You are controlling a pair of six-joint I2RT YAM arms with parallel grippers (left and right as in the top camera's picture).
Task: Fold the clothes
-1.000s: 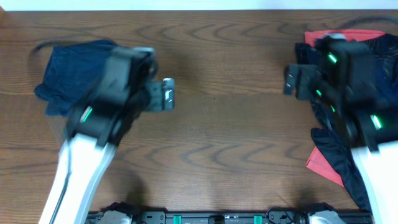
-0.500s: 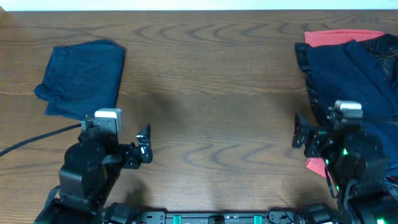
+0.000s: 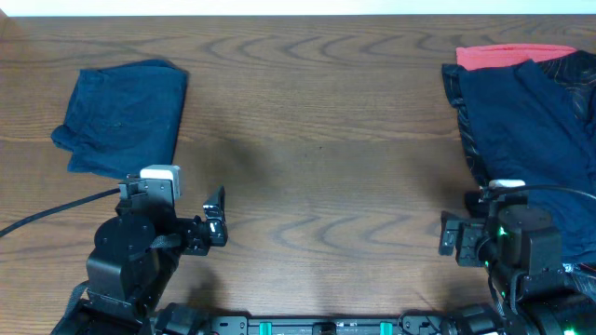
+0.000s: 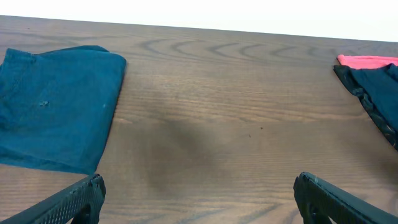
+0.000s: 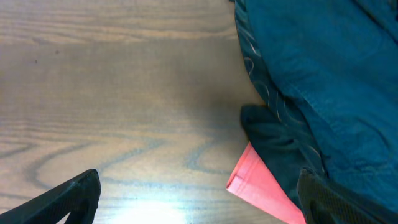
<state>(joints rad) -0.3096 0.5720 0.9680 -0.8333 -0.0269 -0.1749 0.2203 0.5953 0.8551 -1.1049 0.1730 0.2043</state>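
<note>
**Overhead.** Brown wood-grain table (image 3: 317,140), bare across the whole middle. A white strip (image 3: 298,6) runs along the far edge.
- One pair of folded navy shorts (image 3: 121,116) lies flat at far left, well apart from everything else.
- One heap of clothes (image 3: 531,121) sits at far right, mostly navy, and runs off the right edge. A red garment (image 3: 507,56) shows at its far end, under the navy.
- Two arms sit at the near edge. The left gripper (image 3: 214,223) is near the shorts but not touching them. The right gripper (image 3: 449,237) is just beside the heap's near-left edge.
- One black cable (image 3: 47,219) trails from the left arm off the left edge.

**Left wrist.** Two dark fingertips (image 4: 78,199) sit at the lower corners, spread wide, with only bare wood between them. The gripper is released and holds nothing. The shorts (image 4: 56,106) are at upper left, their right edge straight. The heap (image 4: 379,87) and a red edge (image 4: 367,60) are at far right, with wide open wood between the shorts and the heap.

**Right wrist.** The fingertips (image 5: 68,196) are spread wide with wood between them, so this gripper is also released and empty. Navy fabric (image 5: 323,74) fills the upper right. One darker fold (image 5: 267,127) pokes out at its left edge. One red corner (image 5: 261,186) sticks out from beneath onto the wood. The right finger overlaps the fabric in view; I cannot tell whether it touches.
</note>
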